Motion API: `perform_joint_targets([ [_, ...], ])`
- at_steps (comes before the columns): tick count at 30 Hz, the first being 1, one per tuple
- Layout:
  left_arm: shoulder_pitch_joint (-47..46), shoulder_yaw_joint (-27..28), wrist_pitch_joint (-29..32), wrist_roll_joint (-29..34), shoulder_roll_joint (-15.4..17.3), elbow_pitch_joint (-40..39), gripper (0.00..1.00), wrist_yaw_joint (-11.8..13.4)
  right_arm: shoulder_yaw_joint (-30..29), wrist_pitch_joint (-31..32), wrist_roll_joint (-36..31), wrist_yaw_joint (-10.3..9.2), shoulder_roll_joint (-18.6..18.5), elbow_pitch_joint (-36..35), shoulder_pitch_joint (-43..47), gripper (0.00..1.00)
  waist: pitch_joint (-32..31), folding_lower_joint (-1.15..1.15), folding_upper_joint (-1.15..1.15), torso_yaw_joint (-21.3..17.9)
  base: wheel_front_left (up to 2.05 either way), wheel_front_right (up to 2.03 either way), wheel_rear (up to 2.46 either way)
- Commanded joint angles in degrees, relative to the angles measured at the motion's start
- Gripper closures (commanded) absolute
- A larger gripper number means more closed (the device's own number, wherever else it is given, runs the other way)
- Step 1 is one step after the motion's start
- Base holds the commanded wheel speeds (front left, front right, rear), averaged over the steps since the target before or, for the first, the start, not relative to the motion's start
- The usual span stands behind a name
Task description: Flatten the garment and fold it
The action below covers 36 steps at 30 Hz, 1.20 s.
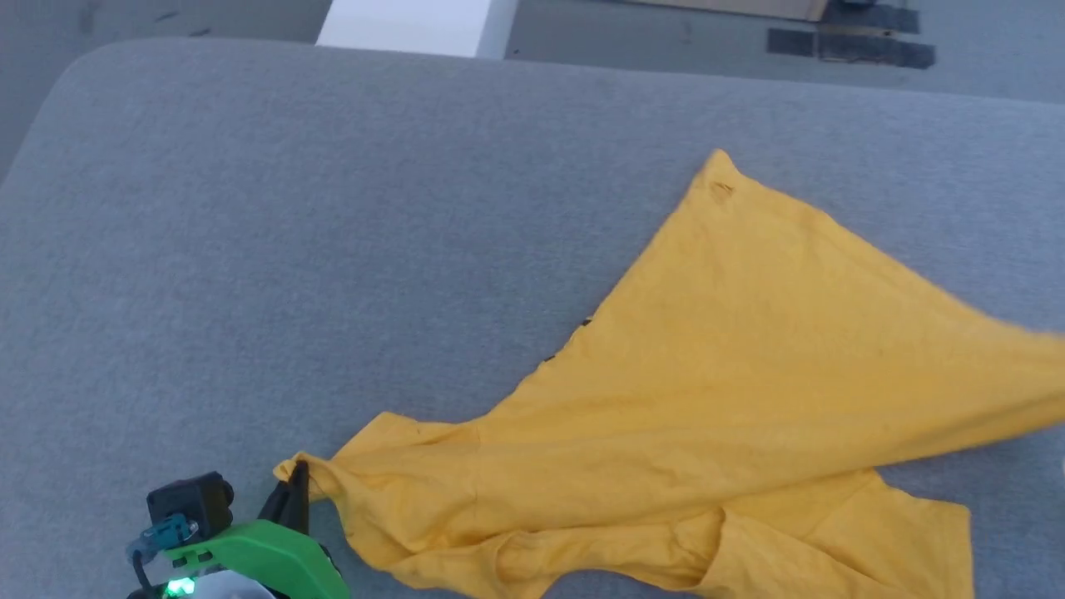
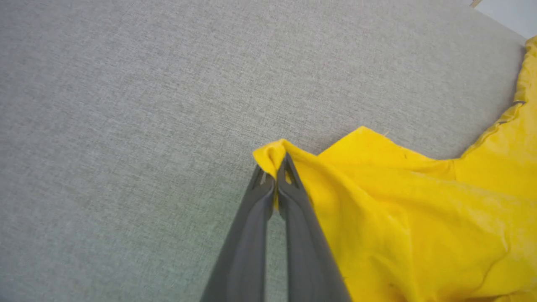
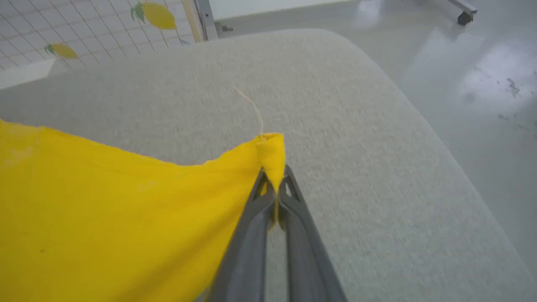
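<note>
- We find the garment [image 1: 749, 374] on the near right part of the grey padded surface [image 1: 333, 208], plain yellow side up, with its right edge apparently raised.
- We judge it thin, soft, light cotton that will drape and wrinkle rather than slip. Corners and hems look like the best holds.
- Left gripper [image 2: 275, 172] sits low at near left, jaws closed on a bunched corner.
- Right gripper [image 3: 275, 178] pinches another corner, with the cloth pulled taut from it.

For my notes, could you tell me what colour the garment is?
Bright yellow; the garment shows best in the head view.
</note>
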Motion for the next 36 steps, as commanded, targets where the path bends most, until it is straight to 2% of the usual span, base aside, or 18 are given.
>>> perform_joint_targets([
  [1, 0.87, 0.12, 0.36, 0.06, 0.54, -0.42, 1.0, 0.36, -0.56, 3.88, 0.58, -0.09, 0.5, -1.65, 2.11, 1.0, -3.14, 0.01, 0.0, -3.85, 0.0, 0.0, 0.0],
  [5, 1.36, -0.02, 0.86, 0.0, 0.72, -1.2, 1.0, 0.65, -1.79, 16.79, 1.98, -0.09, 1.06, -5.45, 7.66, 1.0, -3.17, 0.01, 0.0, -4.65, 0.0, 0.0, 0.0],
  [9, 1.24, -0.4, 1.15, -0.03, 0.76, -1.48, 1.0, 0.64, -2.35, 29.0, 6.26, -0.09, 1.13, -3.67, 12.22, 1.0, -3.14, 0.01, 0.0, -4.72, 0.0, 0.0, 0.0],
  [10, 1.1, -0.56, 1.23, -0.23, 0.73, -1.54, 1.0, 0.56, -2.09, 30.83, 7.68, -0.09, 1.14, -3.6, 13.6, 0.61, -3.06, 0.01, 0.0, -4.66, 0.0, 0.0, 0.0],
  [11, 1.13, -0.63, 1.3, -0.24, 0.79, -1.54, 1.0, 0.56, -1.75, 30.47, 7.92, -0.09, 1.14, -3.84, 13.85, 0.0, -3.04, 0.01, 0.0, -4.62, 0.0, 0.0, 0.0],
  [16, 0.91, -0.81, 1.41, -0.32, 0.94, -1.71, 1.0, 0.55, -0.04, 22.89, 8.13, -0.09, 1.15, -7.11, 12.5, 0.0, -2.64, 0.01, 0.0, -4.05, 0.0, 0.0, 0.0],
  [19, 0.47, -0.96, 1.31, -0.35, 0.95, -1.78, 1.0, 0.47, 2.87, 13.43, 7.52, -0.09, 1.15, -10.07, 9.67, 0.0, -2.2, 0.01, 0.0, -3.44, 0.0, 0.0, 0.0],
  [21, 0.24, -1.07, 1.15, -0.41, 0.85, -1.81, 1.0, 0.42, 7.34, 6.52, 6.95, -0.09, 0.98, -11.65, 7.86, 0.0, -1.77, 0.01, 0.0, -3.02, 0.0, 0.0, 0.0],
  [24, -0.22, -1.38, 0.93, -0.52, 0.63, -1.7, 1.0, 0.24, 14.6, -3.23, 6.89, -0.09, -1.32, -11.42, 4.88, 0.0, -0.99, 0.01, 0.0, -2.25, 0.0, 0.0, 0.0],
  [28, -1.25, -1.75, 0.53, -0.61, 0.27, -1.45, 1.0, 0.03, 22.95, -11.05, 7.5, -0.09, -5.07, -6.71, -0.08, 0.0, 0.5, 0.01, 0.0, -0.9, 0.0, 0.0, 0.0],
  [30, -1.8, -1.9, 0.29, -0.63, 0.11, -1.21, 1.0, -0.06, 27.26, -13.24, 7.46, -0.09, -7.11, -3.34, -3.17, 0.0, 1.41, 0.01, 0.0, -0.23, 0.0, 0.0, 0.0],
  [33, -2.67, -2.38, 0.03, -0.67, -0.19, -0.87, 1.0, -0.39, 31.05, -12.51, 7.9, -0.09, -8.75, 2.91, -7.86, 0.0, 2.89, 0.01, 0.0, 1.1, 0.0, 0.0, 0.0],
  [35, -3.38, -2.81, -0.15, -0.54, -0.41, -0.61, 1.0, -0.56, 32.89, -10.08, 7.74, -0.09, -9.87, 7.22, -11.1, 0.0, 4.13, 0.01, 0.0, 2.28, 0.0, 0.0, 0.0],
  [36, -4.66, -3.54, -0.77, -0.63, -1.19, 0.16, 1.0, -0.96, 34.8, -3.64, 6.26, -0.09, -11.56, 14.25, -17.21, 0.0, 6.04, 0.01, 0.0, 4.45, 0.0, 0.0, 0.0],
])
